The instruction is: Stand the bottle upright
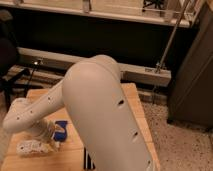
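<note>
Cream-white arm [100, 115], smooth rounded shell, small dark holes; jaws at thin lower end.

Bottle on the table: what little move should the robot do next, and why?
Probably tilt the bottle up onto its base: it seems to lie sideways near the front of the table, with the gripper right at it.

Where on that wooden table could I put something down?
Bare wood shows at the light wooden table's far-left corner, behind the big white robot arm, and in a strip along its right edge. The front left is crowded: the speckled whitish plastic bottle, the flat blue piece and the gripper sit close together there.
</note>
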Robot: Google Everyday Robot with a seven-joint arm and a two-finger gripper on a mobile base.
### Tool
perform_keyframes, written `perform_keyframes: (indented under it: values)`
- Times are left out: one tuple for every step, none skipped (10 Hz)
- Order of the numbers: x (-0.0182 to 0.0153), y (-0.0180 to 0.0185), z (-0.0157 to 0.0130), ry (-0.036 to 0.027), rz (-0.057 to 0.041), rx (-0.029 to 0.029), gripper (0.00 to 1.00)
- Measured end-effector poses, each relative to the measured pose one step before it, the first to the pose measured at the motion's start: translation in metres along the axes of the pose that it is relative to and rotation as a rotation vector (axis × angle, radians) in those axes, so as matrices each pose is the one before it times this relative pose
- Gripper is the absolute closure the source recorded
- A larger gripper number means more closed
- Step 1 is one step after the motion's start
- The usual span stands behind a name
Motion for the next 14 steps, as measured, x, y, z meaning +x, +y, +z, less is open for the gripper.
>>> perform_keyframes:
  values:
    - [-0.00215,-0.00063,0.00602,0.01308,-0.00420,0.00345,0.35]
    - [-0.00020,0.00097,0.00678,0.03318,-0.01990,0.00680,0.35]
    - [-0.00110,0.00150,0.00288,0.01860,-0.01529,0.00379,0.35]
    - [-0.00372,0.00273,0.00368,0.02639,-0.02313,0.00487,0.35]
    - [-0.00282,0.00075,0.00216,0.01472,-0.01059,0.00158,0.35]
    - [-0.00204,0.00021,0.00120,0.00708,-0.00514,0.00061,0.35]
    - [-0.00414,0.00060,0.00110,0.00652,-0.00673,-0.00016,0.35]
    - [-0.00261,-0.00007,0.00101,0.00241,-0.00239,-0.00095,0.35]
    - [-0.00186,-0.00001,0.00156,0.00249,-0.00144,-0.00148,0.35]
    - [-0.00275,0.00050,0.00081,-0.00004,-0.00206,-0.00193,0.35]
    - [-0.00332,0.00090,0.00032,-0.00144,-0.00334,-0.00081,0.35]
    - [-0.00232,0.00059,0.00022,-0.00122,-0.00218,-0.00028,0.35]
    - [-0.00085,0.00030,0.00073,0.00106,-0.00102,-0.00052,0.35]
    - [-0.00071,0.00047,0.00161,0.00199,-0.00100,-0.00180,0.35]
